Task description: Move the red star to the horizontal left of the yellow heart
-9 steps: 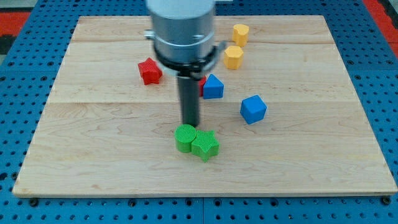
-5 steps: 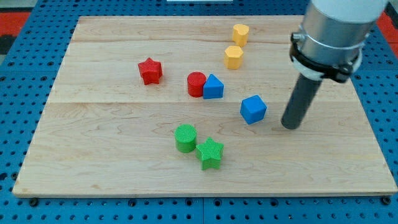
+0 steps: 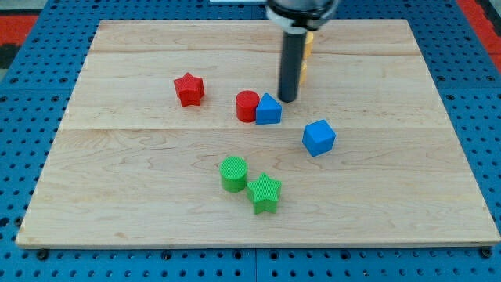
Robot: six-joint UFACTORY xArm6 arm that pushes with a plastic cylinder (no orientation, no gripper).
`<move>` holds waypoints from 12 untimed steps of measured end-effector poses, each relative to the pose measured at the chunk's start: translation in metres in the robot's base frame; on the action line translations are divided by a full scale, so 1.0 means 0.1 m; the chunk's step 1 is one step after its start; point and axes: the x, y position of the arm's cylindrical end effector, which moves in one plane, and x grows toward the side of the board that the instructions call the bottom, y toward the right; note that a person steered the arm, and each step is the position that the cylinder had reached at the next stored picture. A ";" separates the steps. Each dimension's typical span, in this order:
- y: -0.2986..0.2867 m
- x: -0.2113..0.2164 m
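The small red star block [image 3: 189, 88] lies well to the view's left of my tip [image 3: 287, 99]. The yellow heart block [image 3: 303, 72] is mostly hidden behind the rod. No fingers are fitted, so nothing is grasped.

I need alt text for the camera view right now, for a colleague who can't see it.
My tip sits just above-right of the blue block, which touches a red cylinder; the rod mostly hides two yellow blocks. The red star lies apart at the view's left, a blue cube right, green cylinder and green star below.
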 end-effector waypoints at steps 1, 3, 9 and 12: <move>-0.28 0.29; -0.73 0.60; -1.37 -0.14; -1.37 0.24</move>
